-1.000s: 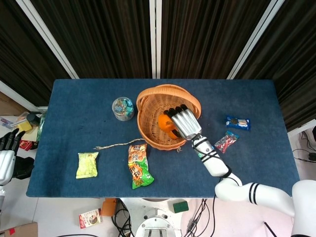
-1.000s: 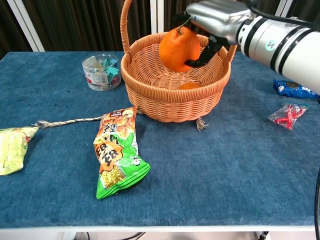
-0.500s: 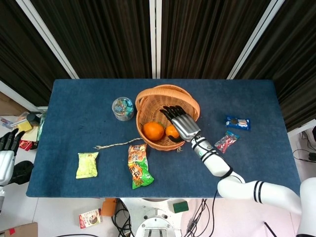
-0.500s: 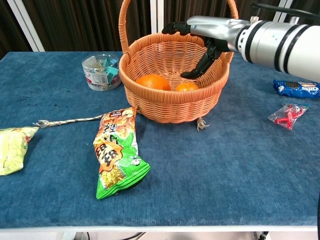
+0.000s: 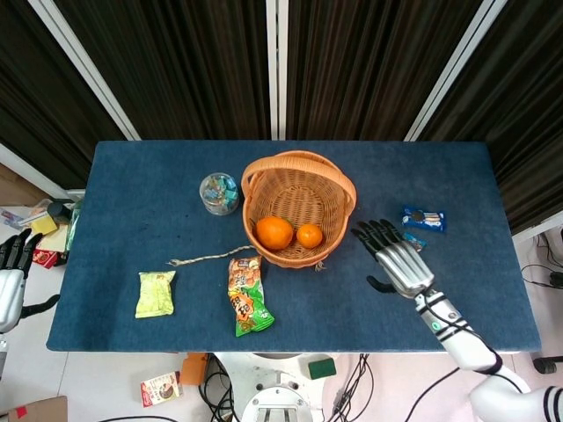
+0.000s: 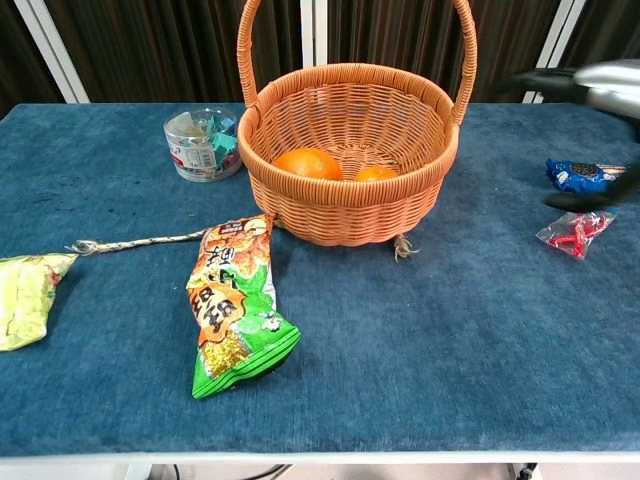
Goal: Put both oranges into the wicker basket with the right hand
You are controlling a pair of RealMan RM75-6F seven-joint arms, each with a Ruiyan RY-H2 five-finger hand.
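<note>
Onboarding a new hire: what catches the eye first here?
The wicker basket mid-table, with both oranges inside. Next, the right hand, fingers spread and empty, above the table right of the basket. Snack packets lie scattered around.

In the chest view my right hand is a motion-blurred smear cut off by the right edge, so I cannot tell there how its fingers lie. My left hand is cut by the left edge of the head view, beyond the counter, and only part of it shows. In the chest view the basket wall hides the lower parts of both oranges, and the yellow packet is clipped at the left edge. The plastic tub holds pieces too small to identify.
</note>
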